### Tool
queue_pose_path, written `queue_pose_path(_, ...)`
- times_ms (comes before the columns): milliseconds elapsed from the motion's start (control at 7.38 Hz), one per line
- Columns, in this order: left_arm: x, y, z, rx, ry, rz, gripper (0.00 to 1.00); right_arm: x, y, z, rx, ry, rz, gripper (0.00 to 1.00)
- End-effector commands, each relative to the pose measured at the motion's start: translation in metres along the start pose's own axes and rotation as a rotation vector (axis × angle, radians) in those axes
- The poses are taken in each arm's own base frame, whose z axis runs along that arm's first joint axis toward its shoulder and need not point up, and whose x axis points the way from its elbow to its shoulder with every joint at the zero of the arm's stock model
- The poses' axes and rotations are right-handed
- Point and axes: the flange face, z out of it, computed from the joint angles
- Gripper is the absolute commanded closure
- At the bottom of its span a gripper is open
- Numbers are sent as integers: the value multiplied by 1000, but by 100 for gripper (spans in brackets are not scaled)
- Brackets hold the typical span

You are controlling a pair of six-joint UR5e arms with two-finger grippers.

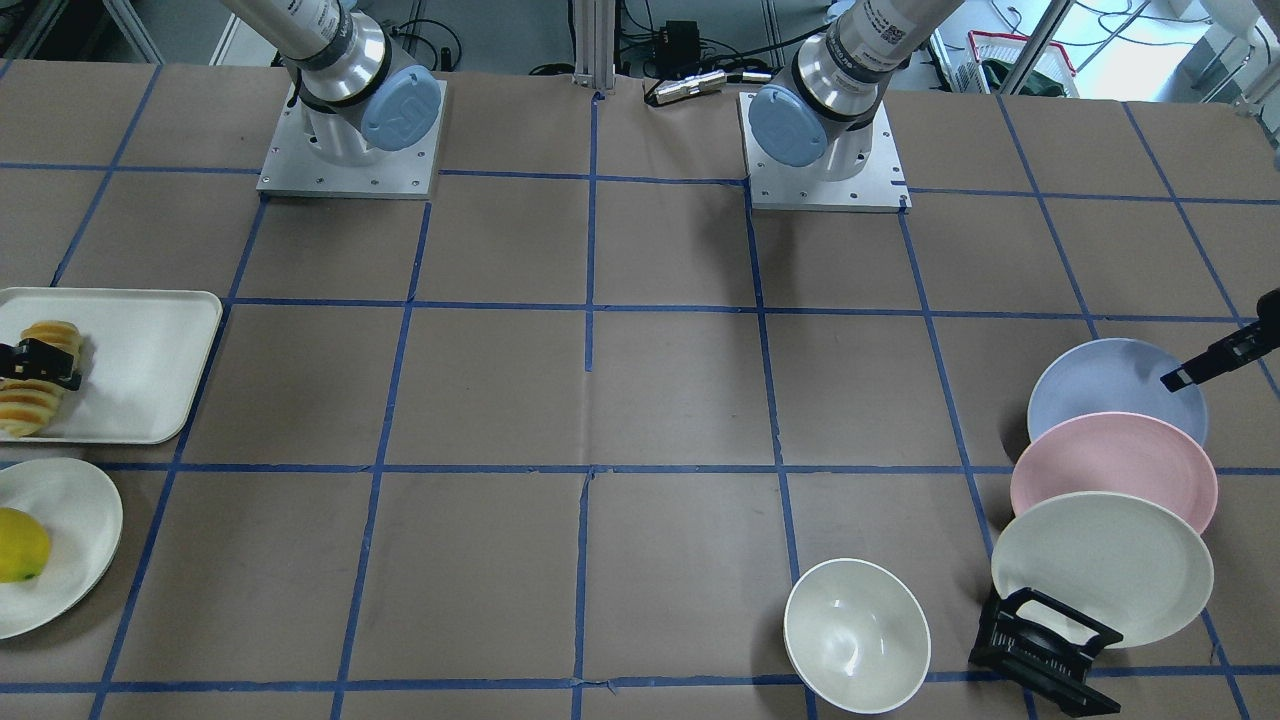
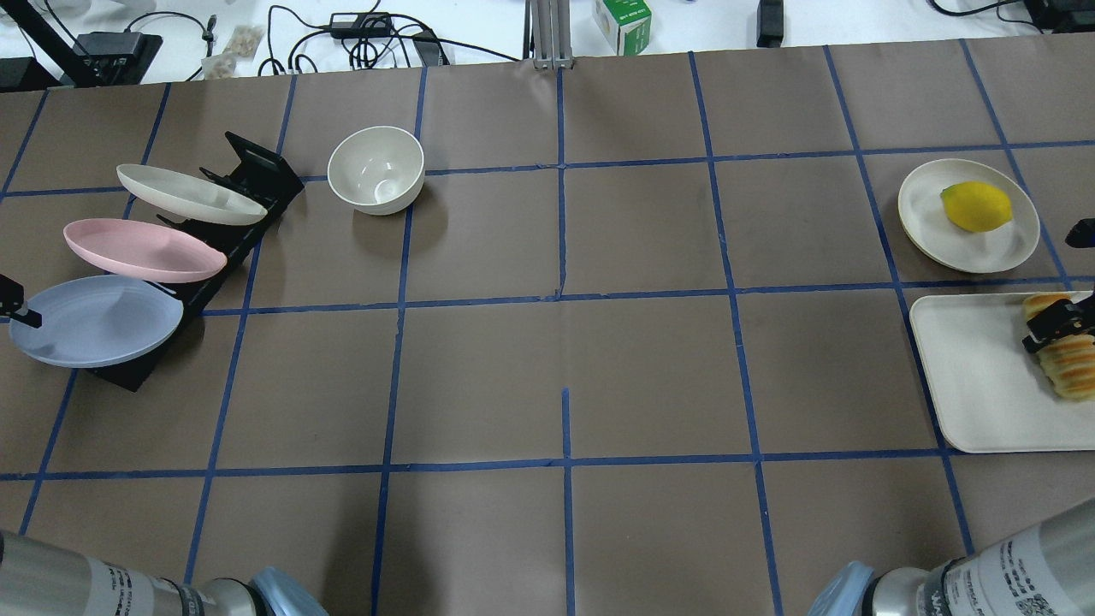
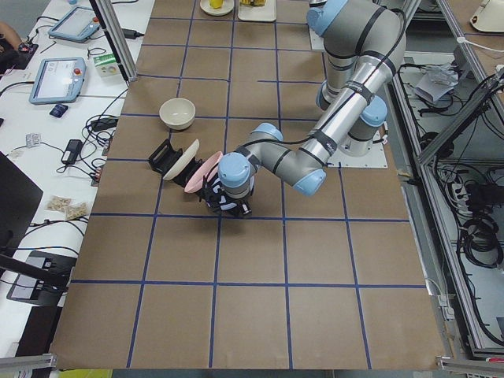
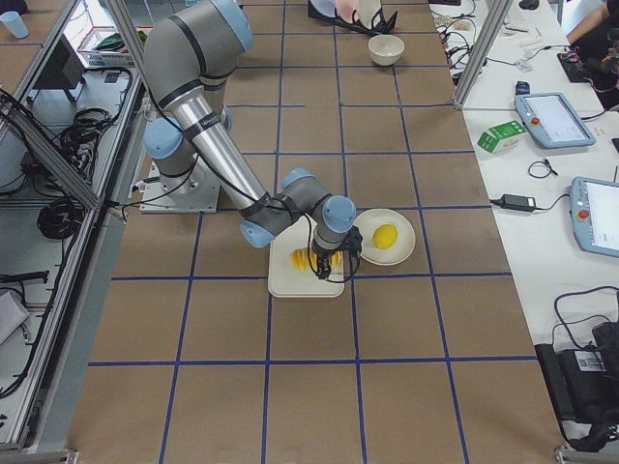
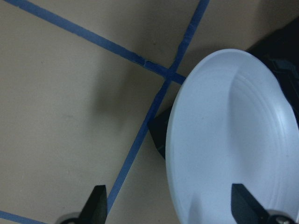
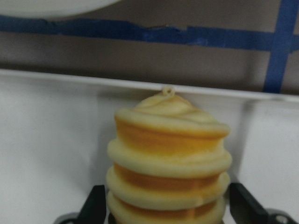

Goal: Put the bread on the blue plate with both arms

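Observation:
The bread (image 1: pixel 30 405) lies on a white tray (image 1: pixel 150 360) at the table's end on my right; it also shows in the overhead view (image 2: pixel 1069 368). My right gripper (image 1: pixel 40 362) is open, low over the loaf. In the right wrist view the bread (image 6: pixel 168 154) fills the gap between its fingers (image 6: pixel 96 207). The blue plate (image 1: pixel 1100 385) leans tilted in a black rack (image 1: pixel 1040 650) at the other end. My left gripper (image 5: pixel 170 210) is open. Its fingers straddle the rim of the blue plate (image 5: pixel 233 140).
A pink plate (image 1: pixel 1115 475) and a cream plate (image 1: pixel 1100 565) lean in the same rack, overlapping the blue one. A white bowl (image 1: pixel 855 635) stands near the rack. A cream plate (image 1: pixel 70 520) holding a yellow lemon (image 1: pixel 20 545) sits beside the tray.

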Motion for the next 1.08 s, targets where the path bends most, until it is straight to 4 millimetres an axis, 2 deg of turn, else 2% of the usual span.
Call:
queue_pose_path(0, 2, -2, -3, -9, -19, 13, 92, 0, 0, -2, -2, -2, -18, 65)
queue_pose_path(135, 2, 0, -4, -24, -34, 16, 100, -1, 0, -1, -1, -7, -18, 66)
queue_pose_path(271, 4, 5, -5, -63, -21, 15, 100, -1, 0, -2, 2, -3, -15, 61)
queue_pose_path(542, 2, 4, -22, -61, -83, 55, 100, -1, -4, -12, 11, 14, -11, 62)
queue_pose_path(677, 2, 7, -41, -46, -125, 73, 100, -3, -2, -30, 31, 39, -9, 62)
queue_pose_path(948, 4, 20, -76, -111, -160, 76, 100, -22, -4, -59, 43, 55, -28, 62)
